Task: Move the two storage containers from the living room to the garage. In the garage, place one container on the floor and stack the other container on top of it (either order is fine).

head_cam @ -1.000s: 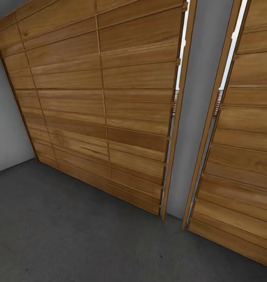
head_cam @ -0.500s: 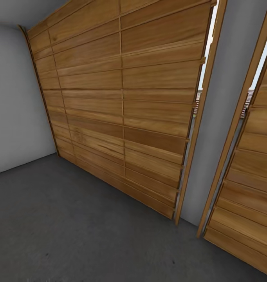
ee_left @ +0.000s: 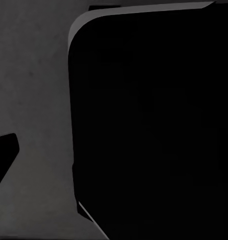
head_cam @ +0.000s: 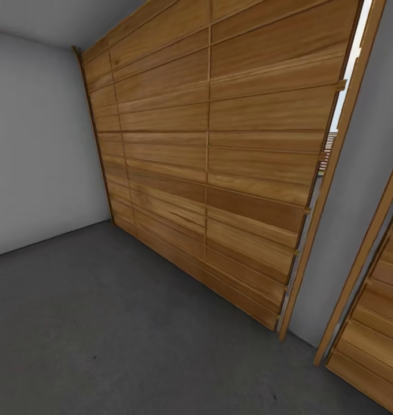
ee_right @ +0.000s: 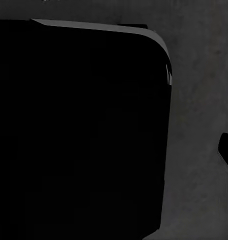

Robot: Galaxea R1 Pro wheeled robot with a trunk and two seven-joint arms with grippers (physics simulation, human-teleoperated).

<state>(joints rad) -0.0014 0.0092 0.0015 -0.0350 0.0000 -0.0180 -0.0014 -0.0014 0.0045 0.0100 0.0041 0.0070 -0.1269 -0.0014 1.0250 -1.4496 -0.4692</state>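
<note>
1. Head view: a large wooden slatted door (head_cam: 219, 167) runs across the middle, its horizontal boards split by a thin vertical seam; its top is cut off by the upper edge.
2. A narrow bright gap (head_cam: 340, 109) shows along the door's right edge, between the boards and the wooden post (what lies outside is too small to make out).
3. A strip of grey wall (head_cam: 363, 219) separates this door from a second slatted door (head_cam: 375, 323), which is cut off at the right and lower edges.
4. A plain white-grey side wall (head_cam: 41, 150) meets the first door at the left corner.
5. The floor (head_cam: 116, 328) is dark grey, rough concrete, marking this room as the garage.
6. Left wrist view: a large black body with a rounded corner (ee_left: 149, 125) hides most of the scene, with concrete floor (ee_left: 33, 90) beside it; whether the left jaws are wide or narrow cannot be told.
7. Right wrist view: a similar black mass (ee_right: 78, 130) blocks the view, concrete (ee_right: 199, 100) beside it; the right jaws' state likewise cannot be told.
8. Where the storage bins are cannot be told from these views.
</note>
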